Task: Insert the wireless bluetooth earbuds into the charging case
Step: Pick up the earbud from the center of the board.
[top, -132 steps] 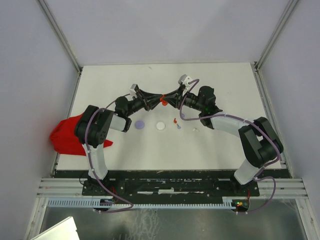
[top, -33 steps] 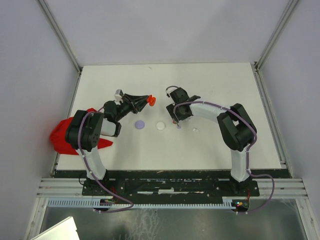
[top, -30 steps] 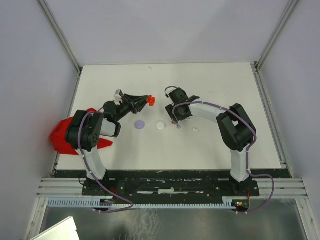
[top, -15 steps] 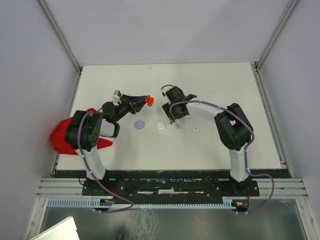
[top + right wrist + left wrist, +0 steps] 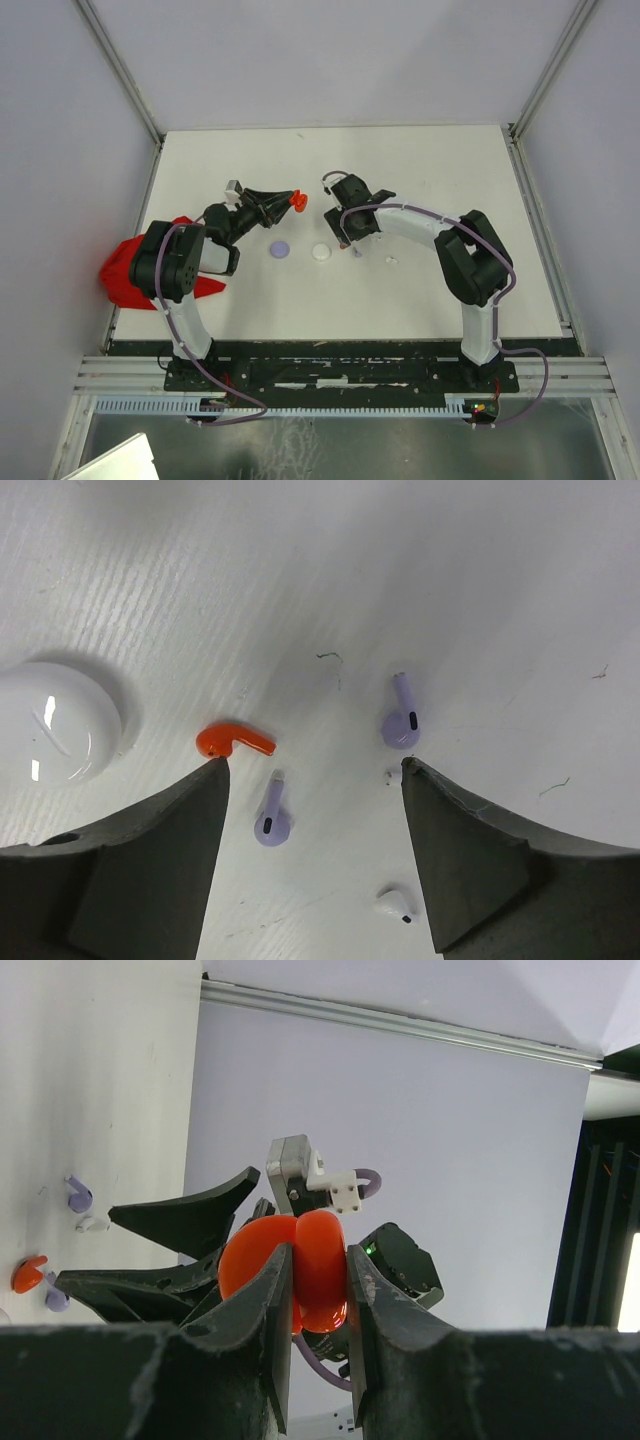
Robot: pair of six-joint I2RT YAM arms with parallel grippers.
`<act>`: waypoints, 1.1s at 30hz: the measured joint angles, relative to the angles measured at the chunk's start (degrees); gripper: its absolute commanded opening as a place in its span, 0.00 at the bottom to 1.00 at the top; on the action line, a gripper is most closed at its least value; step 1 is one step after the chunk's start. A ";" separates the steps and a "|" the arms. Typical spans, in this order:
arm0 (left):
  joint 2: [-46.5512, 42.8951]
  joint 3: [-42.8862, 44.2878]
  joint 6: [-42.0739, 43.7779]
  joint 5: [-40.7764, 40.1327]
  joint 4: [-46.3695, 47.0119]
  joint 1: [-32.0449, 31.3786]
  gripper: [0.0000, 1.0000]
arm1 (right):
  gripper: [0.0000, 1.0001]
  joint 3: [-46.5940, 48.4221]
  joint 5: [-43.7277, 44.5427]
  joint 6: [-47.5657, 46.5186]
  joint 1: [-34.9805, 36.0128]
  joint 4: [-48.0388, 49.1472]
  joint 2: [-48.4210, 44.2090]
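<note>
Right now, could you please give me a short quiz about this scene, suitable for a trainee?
1. True or false: the left claw is shut on the red case.
2. How many lilac earbuds lie below the open right claw? A one, B two, C three.
3. Fill in: the earbud nearest the white disc is ___.
Key: 1 true; 2 B; 3 red.

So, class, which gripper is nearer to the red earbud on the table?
Right. The right gripper hovers open just above the red earbud; the left gripper is off to its left, shut on a red case.
</note>
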 measured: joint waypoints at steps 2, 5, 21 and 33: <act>0.00 0.00 0.02 0.00 0.00 0.00 0.03 | 0.78 -0.42 0.00 0.00 0.24 0.00 -0.20; 0.00 0.00 0.02 0.02 0.00 0.02 0.03 | 0.78 -1.40 -0.04 0.02 0.66 0.02 -0.22; 0.00 0.00 0.00 0.02 0.02 0.04 0.03 | 0.78 -2.05 -0.66 0.00 1.73 -0.31 -0.13; 0.00 0.00 0.00 0.02 0.09 0.15 0.03 | 0.78 -0.46 -0.81 -0.17 1.84 -0.35 1.57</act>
